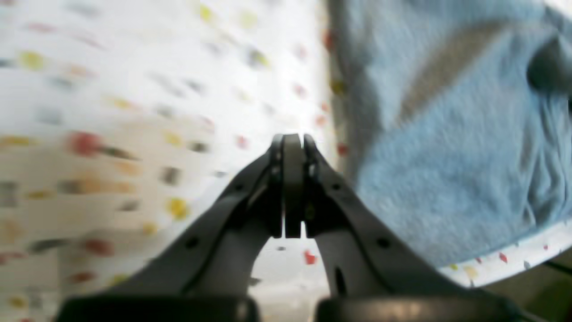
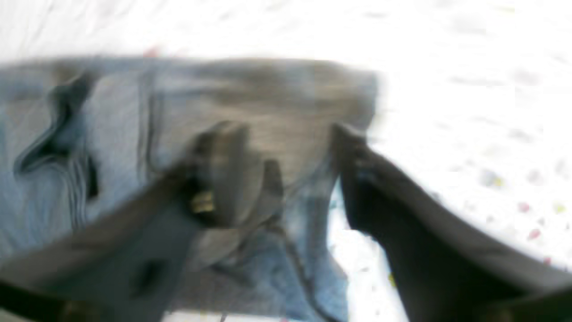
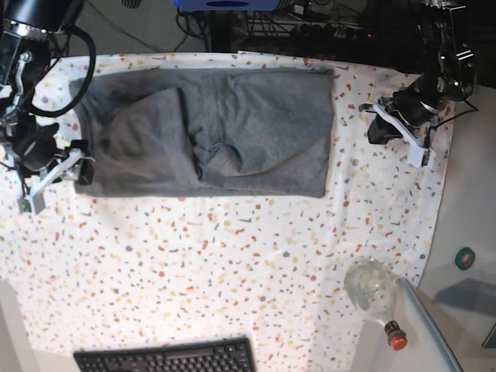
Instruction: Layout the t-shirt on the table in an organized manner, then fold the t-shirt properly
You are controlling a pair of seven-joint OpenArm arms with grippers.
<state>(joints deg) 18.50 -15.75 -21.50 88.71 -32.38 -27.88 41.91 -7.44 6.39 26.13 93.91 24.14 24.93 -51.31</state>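
Grey t-shirt (image 3: 209, 132) is seen partly folded on the table (image 3: 232, 263), its edge between the parted, empty right gripper (image 2: 290, 147) fingers, well apart from the shut left gripper (image 1: 292, 143); further folds are judged outstanding.

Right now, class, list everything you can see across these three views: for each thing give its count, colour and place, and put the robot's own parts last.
T-shirt: one, grey, partly folded with wrinkles, far half of the table.
Table: one, white with red, yellow and grey flecks, fills most of the base view.
Keyboard: one, black, near edge.
Bottle: one, clear with a red cap, lying at the near corner on the left arm's side.
Cables: several, dark, beyond the far edge.
Round tag: one, teal with red, on the side surface.
Right hand: one, dark, open at the t-shirt's edge.
Left hand: one, dark, shut and empty, off the t-shirt.
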